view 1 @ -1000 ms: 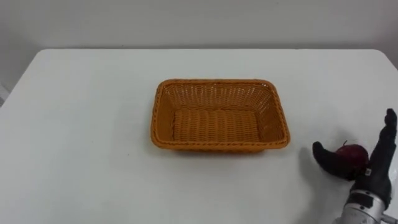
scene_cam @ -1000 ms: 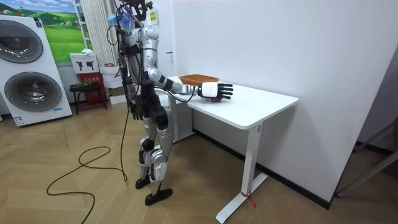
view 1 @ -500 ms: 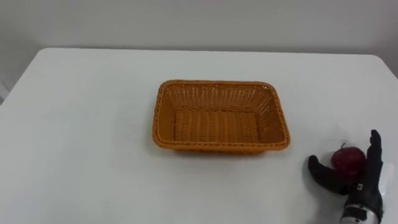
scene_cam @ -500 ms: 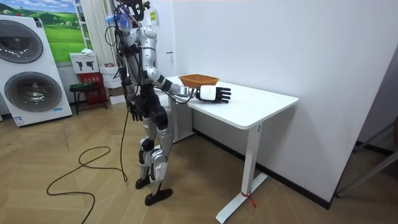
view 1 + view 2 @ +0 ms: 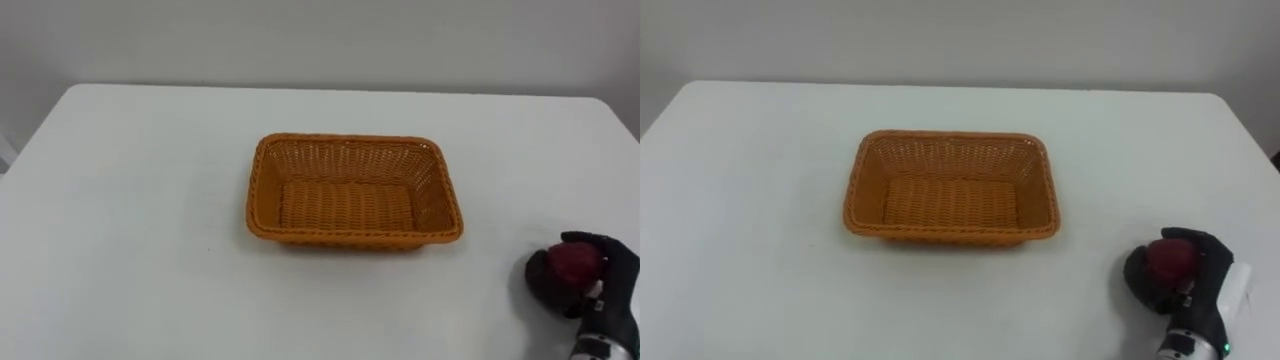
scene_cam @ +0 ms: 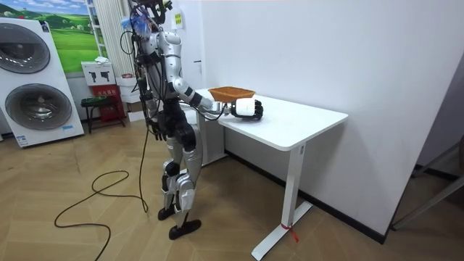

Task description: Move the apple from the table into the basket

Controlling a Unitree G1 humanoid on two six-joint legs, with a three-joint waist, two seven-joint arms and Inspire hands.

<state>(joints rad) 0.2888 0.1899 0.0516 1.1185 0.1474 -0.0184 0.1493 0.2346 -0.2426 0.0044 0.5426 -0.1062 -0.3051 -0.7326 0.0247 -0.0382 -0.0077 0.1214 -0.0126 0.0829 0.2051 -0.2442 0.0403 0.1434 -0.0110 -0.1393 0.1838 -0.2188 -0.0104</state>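
The robot is slim and silver-grey, with black joints at the waist, knees and ankles and black feet. Dark cables bunch around its head and chest, and one trails across the floor. Its right hand has black fingers, a white back and a silver wrist.

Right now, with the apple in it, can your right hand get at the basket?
Probably yes. The right hand is curled round the apple, low over the table to the right of the open-topped basket. Only bare tabletop lies between them, so nothing stands in the way.
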